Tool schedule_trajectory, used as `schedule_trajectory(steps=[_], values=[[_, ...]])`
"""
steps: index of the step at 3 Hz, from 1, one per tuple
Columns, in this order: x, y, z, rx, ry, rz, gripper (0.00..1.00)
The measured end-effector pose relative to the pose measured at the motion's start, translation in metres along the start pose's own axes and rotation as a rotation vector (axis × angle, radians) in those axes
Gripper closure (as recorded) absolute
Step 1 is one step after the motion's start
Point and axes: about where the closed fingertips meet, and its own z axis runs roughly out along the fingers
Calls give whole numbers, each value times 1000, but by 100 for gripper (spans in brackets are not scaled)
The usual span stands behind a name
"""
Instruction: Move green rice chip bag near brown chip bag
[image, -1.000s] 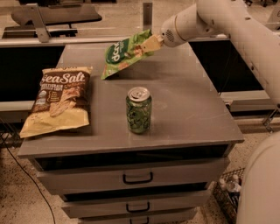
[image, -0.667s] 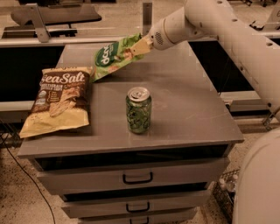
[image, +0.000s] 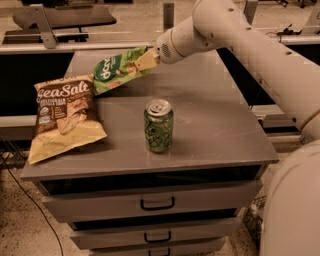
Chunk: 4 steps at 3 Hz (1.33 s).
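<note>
Gripper grips end of green rice chip bag; bag aloft, just beside brown chip bag.

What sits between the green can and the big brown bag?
Only bare tabletop separates the green can and the brown chip bag, as the camera view shows. The pincer holds the green rice chip bag farther back.

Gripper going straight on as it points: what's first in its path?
The gripper, above the table's back, holding the green rice chip bag, would likely meet the brown chip bag; height unclear.
</note>
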Motion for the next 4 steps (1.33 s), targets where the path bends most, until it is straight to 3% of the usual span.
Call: schedule_trajectory(steps=[1,4], values=[[4,7,15,-18,29,18,83],[19,10,34,-76,103,47,14]])
